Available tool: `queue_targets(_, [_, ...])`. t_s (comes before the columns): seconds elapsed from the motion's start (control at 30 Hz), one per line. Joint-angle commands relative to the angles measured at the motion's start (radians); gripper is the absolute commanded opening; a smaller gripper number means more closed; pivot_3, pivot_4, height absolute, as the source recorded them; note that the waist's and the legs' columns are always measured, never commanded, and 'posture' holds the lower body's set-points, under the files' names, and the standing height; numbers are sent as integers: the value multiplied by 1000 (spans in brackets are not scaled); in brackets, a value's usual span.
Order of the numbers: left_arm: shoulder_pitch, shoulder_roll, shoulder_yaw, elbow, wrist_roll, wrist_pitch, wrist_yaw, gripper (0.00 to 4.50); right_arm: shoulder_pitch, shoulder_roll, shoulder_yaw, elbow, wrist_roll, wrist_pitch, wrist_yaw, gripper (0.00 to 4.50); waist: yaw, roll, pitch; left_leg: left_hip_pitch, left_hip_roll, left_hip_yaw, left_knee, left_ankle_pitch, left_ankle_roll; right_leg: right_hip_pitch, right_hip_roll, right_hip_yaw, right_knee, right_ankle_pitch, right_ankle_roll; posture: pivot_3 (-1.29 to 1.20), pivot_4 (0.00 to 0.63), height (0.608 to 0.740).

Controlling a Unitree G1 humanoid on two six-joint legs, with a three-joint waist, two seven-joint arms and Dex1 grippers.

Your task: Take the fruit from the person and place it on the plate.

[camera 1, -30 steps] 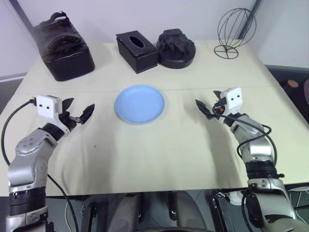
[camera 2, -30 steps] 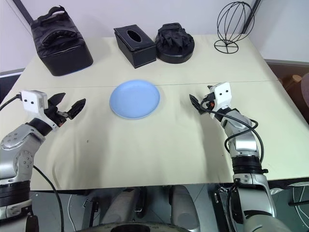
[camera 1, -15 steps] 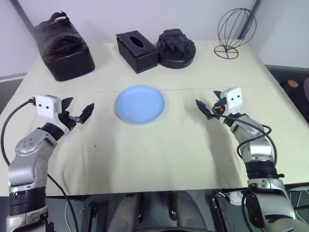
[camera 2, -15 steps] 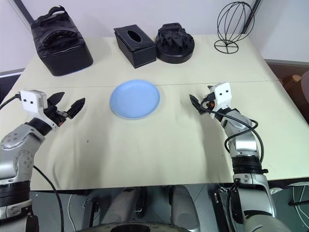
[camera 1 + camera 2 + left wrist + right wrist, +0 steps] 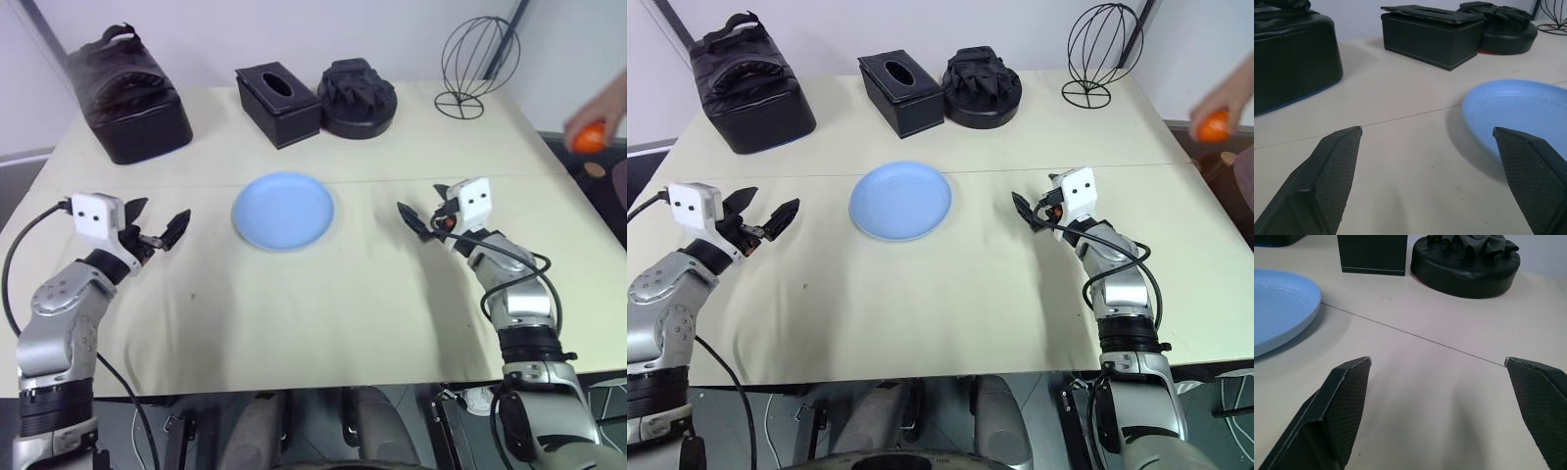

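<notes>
a person's hand [image 5: 600,113] has just come in at the far right edge of my head view, holding the orange fruit [image 5: 588,139], well apart from both arms. that starts the handover, i judge. my left gripper [image 5: 157,227] and right gripper [image 5: 423,217] hover over the table, fingers spread wide and empty. the light blue plate [image 5: 283,211] sits bare at centre.

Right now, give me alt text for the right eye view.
A person's hand holding the orange fruit enters at the far right edge, beyond the table. Both grippers, left and right, hover open and empty either side of the bare blue plate.
</notes>
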Motion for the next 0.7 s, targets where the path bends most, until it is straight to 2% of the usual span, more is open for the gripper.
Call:
queue_targets(0.03, [-5, 2, 23, -15, -4, -23, 4, 4500, -3, -7, -13, -15, 4, -13, 2, 4479, 0, 0, 0, 0, 0, 0, 0, 0, 0, 0, 0, 0, 0, 0, 0, 0, 150, 740])
queue_targets(0.7, [2, 11, 33, -18, -2, -24, 2, 4500, -4, -4, -10, -12, 4, -15, 8, 4479, 0, 0, 0, 0, 0, 0, 0, 0, 0, 0, 0, 0, 0, 0, 0, 0, 150, 740])
